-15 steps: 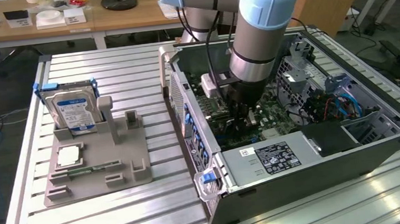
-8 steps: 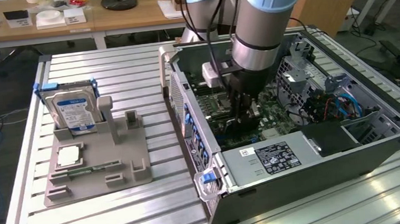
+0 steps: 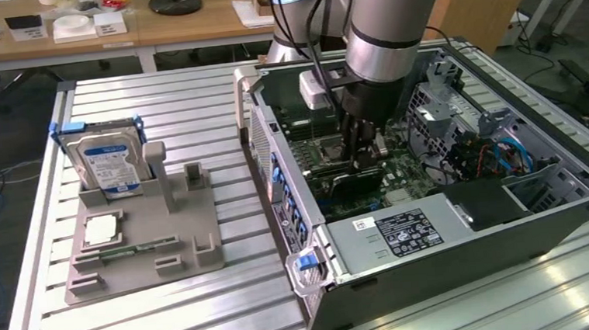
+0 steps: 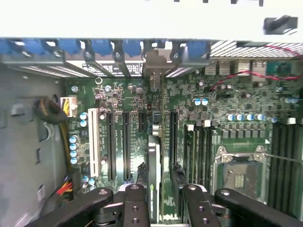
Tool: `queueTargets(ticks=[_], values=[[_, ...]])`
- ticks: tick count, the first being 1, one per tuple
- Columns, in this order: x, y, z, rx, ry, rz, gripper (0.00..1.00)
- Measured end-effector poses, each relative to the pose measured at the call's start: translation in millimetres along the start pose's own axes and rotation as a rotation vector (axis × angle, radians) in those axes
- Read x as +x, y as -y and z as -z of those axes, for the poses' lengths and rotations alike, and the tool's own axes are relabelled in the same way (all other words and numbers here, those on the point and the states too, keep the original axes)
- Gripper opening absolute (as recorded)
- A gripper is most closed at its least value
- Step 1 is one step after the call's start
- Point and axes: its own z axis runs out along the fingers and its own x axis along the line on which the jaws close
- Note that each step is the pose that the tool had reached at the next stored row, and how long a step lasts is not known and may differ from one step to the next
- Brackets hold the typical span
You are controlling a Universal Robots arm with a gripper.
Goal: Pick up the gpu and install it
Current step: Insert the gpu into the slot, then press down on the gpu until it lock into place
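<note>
inside the open computer case (image 3: 547, 217), near the centre of the exterior view, the arm (image 3: 389, 26) reaches straight down to the green board (image 3: 319, 144) on the case floor. the gripper (image 3: 364, 154) is down among the parts, with the gpu (image 3: 348, 183) standing on edge right under it, a dark card set upright on the board.

on the wrist view the gripper (image 4: 161, 201) has its two black fingers (image 4: 134, 208) part open, clear of the faces of the gpu (image 4: 154, 165), one finger on each side, so the card stands between them, not yet clamped. the card is seen edge-on as a thin strip. its long axis runs from the fingers away toward the row of blue clips (image 4: 99, 47) along the case's rear wall, and its grey metal bracket (image 4: 154, 64) meets that wall at the far end. it lies parallel to the long black slots (image 4: 127, 146) on the board (image 4: 246, 94), just beside them; whether it is fully seated i cannot tell.

over at 9 o'clock in the exterior view, well apart from the case, a grey holder (image 3: 138, 238) on the slatted table (image 3: 181, 321) keeps a hard drive (image 3: 108, 166) upright and a small green stick (image 3: 124, 249) lying flat.
</note>
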Motion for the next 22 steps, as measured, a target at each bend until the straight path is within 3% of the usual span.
queueTargets(ticks=[3, 5, 7, 9, 22], values=[[0.0, 0.0, -0.1, 0.0001, 0.0002, 0.0, 0.33], [0.0, 0.0, 0.0, 0.0001, 0.0001, 0.0, 0.21], [0.0, 0.0, 0.0, 0.0, 0.0001, 0.0, 0.21], [0.0, 0.0, 0.1, 0.0, 0.0, 0.0, 0.1], [0.0, 0.0, 0.0, 0.0, 0.0001, 0.0, 0.11]])
